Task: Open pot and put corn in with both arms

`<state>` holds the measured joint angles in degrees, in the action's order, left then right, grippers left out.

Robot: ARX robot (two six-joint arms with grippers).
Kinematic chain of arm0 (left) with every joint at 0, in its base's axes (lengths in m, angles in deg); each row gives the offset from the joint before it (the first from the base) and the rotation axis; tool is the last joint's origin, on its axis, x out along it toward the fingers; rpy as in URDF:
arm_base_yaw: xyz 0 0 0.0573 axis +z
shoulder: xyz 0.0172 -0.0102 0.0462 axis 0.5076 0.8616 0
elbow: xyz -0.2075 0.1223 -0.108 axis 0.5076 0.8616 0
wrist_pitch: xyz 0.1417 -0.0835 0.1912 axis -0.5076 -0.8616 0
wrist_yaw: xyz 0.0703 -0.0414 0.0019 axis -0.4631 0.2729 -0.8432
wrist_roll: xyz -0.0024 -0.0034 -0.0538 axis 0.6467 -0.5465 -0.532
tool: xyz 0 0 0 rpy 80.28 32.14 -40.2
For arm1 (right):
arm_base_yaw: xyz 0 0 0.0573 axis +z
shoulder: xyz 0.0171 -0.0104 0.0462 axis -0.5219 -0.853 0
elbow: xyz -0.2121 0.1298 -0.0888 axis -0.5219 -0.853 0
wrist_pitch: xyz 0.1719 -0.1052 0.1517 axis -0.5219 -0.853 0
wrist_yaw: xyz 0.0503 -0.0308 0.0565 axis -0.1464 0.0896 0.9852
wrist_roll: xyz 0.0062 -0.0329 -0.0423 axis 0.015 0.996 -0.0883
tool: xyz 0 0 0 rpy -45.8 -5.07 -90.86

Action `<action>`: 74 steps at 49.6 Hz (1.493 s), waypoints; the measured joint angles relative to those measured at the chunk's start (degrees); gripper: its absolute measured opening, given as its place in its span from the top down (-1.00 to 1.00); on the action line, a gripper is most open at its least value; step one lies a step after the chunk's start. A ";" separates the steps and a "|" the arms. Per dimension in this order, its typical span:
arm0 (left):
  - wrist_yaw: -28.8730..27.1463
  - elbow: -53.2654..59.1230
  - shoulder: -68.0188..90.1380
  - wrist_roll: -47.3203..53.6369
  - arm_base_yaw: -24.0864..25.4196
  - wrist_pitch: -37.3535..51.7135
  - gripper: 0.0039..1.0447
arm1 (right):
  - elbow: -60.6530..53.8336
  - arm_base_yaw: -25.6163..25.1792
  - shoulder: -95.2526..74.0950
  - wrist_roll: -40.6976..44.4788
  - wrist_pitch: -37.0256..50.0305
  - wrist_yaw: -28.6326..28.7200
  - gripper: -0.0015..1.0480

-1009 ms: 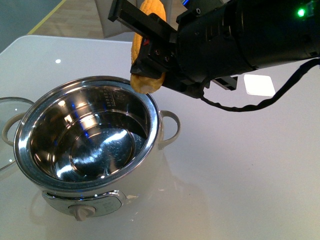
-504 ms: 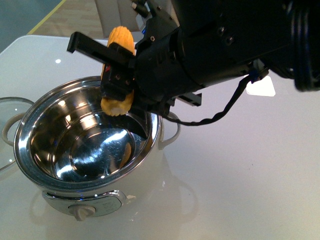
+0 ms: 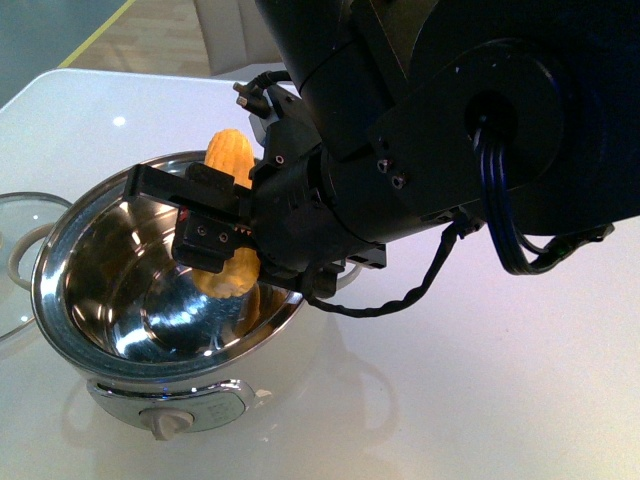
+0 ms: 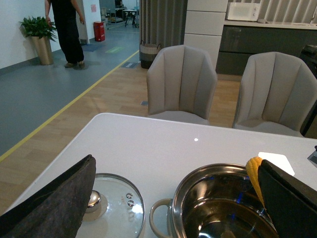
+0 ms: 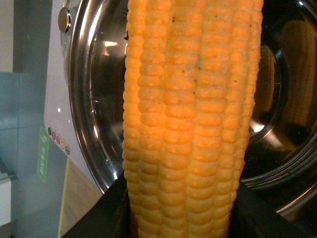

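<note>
The steel pot (image 3: 70,235) stands uncovered on the white table, its dial knob (image 3: 165,425) facing me. My right gripper (image 3: 215,240) is shut on the yellow corn (image 3: 232,272) and holds it nearly upright. The cob's lower end is inside the pot's mouth and its tip (image 3: 228,152) rises above the far rim. The right wrist view is filled by the corn (image 5: 190,119) between dark fingers (image 5: 106,218), with the pot's wall (image 5: 96,99) behind. My left gripper (image 4: 176,166) is open and empty, back from the pot (image 4: 213,198), where the corn (image 4: 253,173) shows at the rim.
The glass lid (image 3: 20,250) lies flat on the table just left of the pot, also seen from the left wrist as the lid (image 4: 116,203). The bulky right arm (image 3: 450,130) hangs over the pot's right side. Two chairs (image 4: 182,82) stand beyond the table's far edge.
The right arm has swung left and down with the corn, from above the pot's far rim to inside its mouth. The pot and lid have stayed put.
</note>
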<state>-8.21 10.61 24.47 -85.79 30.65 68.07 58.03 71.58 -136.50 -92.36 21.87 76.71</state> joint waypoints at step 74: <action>-0.04 0.00 0.00 0.00 0.00 0.00 -0.87 | -56.81 -21.11 93.07 29.14 4.33 -35.67 -0.47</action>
<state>-8.25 10.61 24.47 -85.79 30.65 68.07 1.23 50.47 -43.44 -63.23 26.20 41.04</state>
